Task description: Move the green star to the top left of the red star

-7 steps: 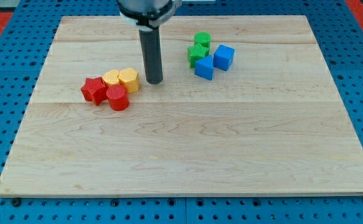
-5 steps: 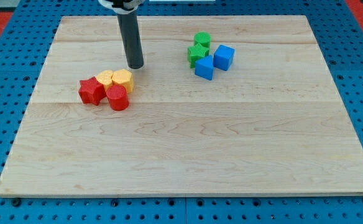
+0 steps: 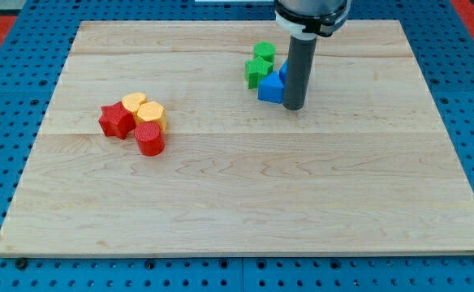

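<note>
A pale wooden board (image 3: 245,186) fills most of the frame, its grain running left to right, and it lies on a blue pegboard base (image 3: 2,162) dotted with holes; a strip of red (image 3: 2,28) shows at the upper left corner.

Working from the bottom of the frame upward, the first blocks met sit left of centre: a red cylinder (image 3: 150,139), with a red star (image 3: 115,121) just to its upper left and two yellow blocks (image 3: 144,109) packed against them above.

Further up, right of centre, the dark rod (image 3: 296,69) comes down from the top edge and the tip (image 3: 294,106) rests on the board. There are no jaws on this arm, so nothing is spread or pinched; the rod only stands against a blue block (image 3: 270,87), touching its right side. A second blue block behind the rod is mostly hidden.

The green star (image 3: 258,70) lies to the upper left of the tip, just beyond the blue block, with a green cylinder (image 3: 263,53) touching it above. It is well apart from the red star, far to that star's upper right.
</note>
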